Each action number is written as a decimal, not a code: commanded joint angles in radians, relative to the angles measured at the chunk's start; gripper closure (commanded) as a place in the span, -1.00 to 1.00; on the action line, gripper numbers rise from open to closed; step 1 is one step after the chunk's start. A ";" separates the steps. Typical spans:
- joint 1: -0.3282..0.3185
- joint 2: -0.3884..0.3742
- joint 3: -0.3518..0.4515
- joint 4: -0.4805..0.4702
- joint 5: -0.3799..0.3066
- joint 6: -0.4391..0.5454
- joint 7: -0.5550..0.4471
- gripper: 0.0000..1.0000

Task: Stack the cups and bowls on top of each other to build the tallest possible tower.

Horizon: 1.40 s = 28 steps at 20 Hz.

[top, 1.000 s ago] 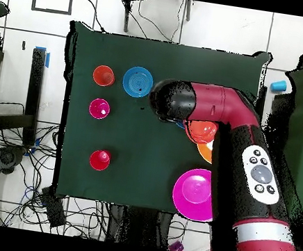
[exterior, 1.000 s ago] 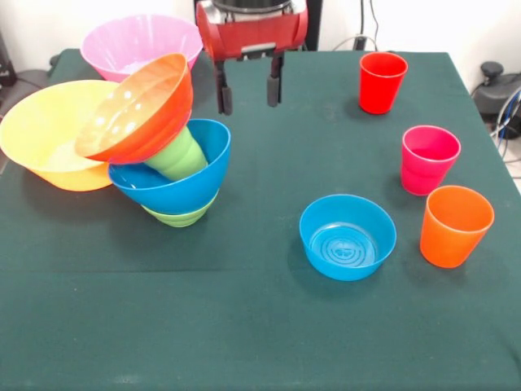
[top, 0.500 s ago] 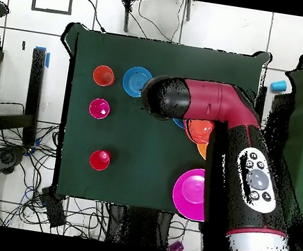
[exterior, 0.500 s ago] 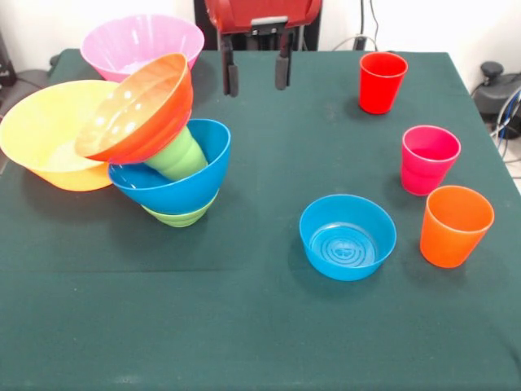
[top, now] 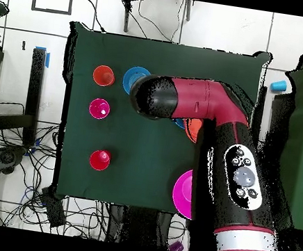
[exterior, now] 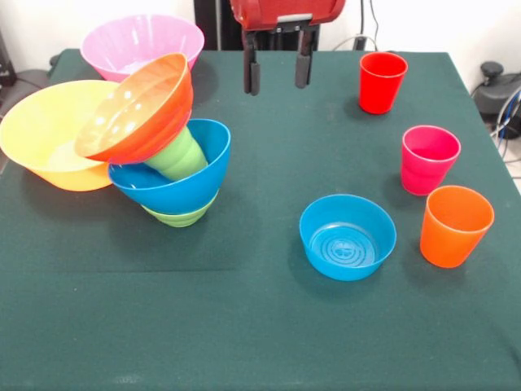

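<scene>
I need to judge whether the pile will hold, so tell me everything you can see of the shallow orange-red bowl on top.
The shallow orange-red bowl is glossy plastic with faint ribs outside and light specks of glare inside. It sits steeply tilted, mouth facing up and toward the camera's left, perched on the light green cup standing in the wide blue bowl. Its lower rim overlaps the big yellow-orange bowl; whether they touch is unclear.

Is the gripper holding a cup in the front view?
No. The gripper hangs open and empty above the table, and the red cup, pink cup and orange cup stand free on the cloth.
</scene>
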 commanded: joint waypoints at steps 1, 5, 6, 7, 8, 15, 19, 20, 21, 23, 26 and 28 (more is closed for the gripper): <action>0.032 0.061 -0.058 0.028 -0.017 -0.076 0.172 -1.00; 0.044 0.060 -0.071 0.047 -0.013 -0.109 0.175 -1.00; 0.052 0.052 -0.078 0.042 -0.004 -0.095 0.184 -1.00; 0.058 0.042 -0.082 0.043 0.001 -0.082 0.184 -1.00; 0.062 0.031 -0.085 0.049 0.007 -0.071 0.181 -1.00; 0.082 -0.016 -0.089 0.065 0.042 -0.025 0.160 -1.00; 0.098 -0.027 -0.105 0.053 0.058 0.003 0.150 -1.00; 0.098 -0.028 -0.106 0.053 0.061 0.003 0.147 -1.00; 0.095 -0.030 -0.107 0.058 0.066 -0.002 0.140 -1.00; 0.092 -0.029 -0.110 0.064 0.068 -0.013 0.134 -1.00; 0.090 -0.029 -0.112 0.066 0.073 -0.016 0.126 -1.00; 0.091 -0.029 -0.117 0.061 0.071 -0.009 0.119 -1.00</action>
